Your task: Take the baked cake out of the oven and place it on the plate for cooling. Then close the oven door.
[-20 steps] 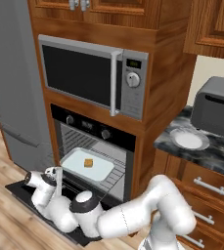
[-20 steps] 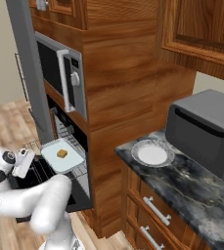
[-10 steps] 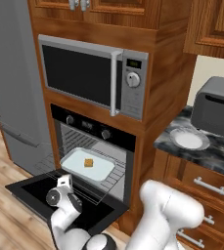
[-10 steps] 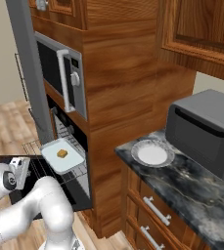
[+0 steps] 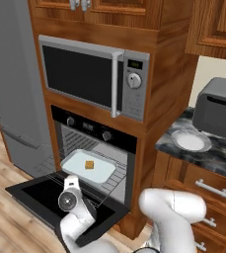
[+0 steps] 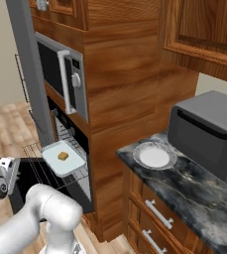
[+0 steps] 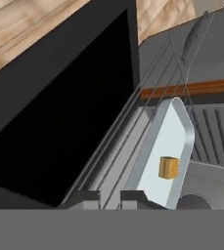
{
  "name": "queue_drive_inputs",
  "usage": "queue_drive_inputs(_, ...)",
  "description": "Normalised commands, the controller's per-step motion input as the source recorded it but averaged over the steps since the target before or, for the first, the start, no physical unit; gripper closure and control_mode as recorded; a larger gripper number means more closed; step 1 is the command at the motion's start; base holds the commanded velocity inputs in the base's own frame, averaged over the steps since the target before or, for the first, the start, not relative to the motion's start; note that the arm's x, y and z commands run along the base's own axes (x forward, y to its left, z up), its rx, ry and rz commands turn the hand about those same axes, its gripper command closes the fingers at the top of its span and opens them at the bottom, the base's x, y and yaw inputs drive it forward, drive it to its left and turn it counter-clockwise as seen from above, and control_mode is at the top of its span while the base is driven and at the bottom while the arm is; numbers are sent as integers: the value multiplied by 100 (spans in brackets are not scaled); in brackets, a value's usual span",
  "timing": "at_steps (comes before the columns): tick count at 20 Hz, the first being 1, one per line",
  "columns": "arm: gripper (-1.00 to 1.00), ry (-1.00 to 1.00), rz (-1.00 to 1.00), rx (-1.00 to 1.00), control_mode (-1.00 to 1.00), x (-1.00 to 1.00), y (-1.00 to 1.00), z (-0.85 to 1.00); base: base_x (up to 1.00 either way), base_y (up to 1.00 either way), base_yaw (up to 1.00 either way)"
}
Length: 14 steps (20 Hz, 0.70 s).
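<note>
The baked cake [image 5: 89,164] [image 6: 62,156] [image 7: 168,167] is a small golden-tan block on a pale baking tray [image 5: 75,165] [image 7: 174,132], which rests on a wire rack pulled out of the black oven [image 5: 92,129]. The oven door [image 5: 40,190] [image 7: 59,122] lies folded down and open. My gripper [image 5: 76,190] [image 6: 11,171] [image 7: 111,199] hovers over the door just in front of the rack's front edge, open, with nothing seen between its fingertips. It stands short of the cake. The white-grey plate [image 5: 190,141] [image 6: 153,157] sits empty on the dark counter to the right.
A silver microwave [image 5: 92,76] is built in above the oven. A grey toaster box [image 5: 218,111] [image 6: 209,131] stands on the counter behind the plate. A grey fridge [image 5: 13,84] flanks the oven's left. Drawers with bar handles [image 5: 210,189] sit under the counter.
The hand has moved from the door's left end toward its middle, away from the rack, and the arm has folded low. The jaws are open.
</note>
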Motion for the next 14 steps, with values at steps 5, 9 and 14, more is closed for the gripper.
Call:
queue_drive_inputs(5,-100,-3,0,15,-100,-79,0,100,0,0,0)
queue_drive_inputs(9,-100,-4,-1,19,-100,-39,-28,99,0,0,0)
queue_drive_inputs(14,-100,-1,-4,17,-100,-4,-32,98,0,0,0)
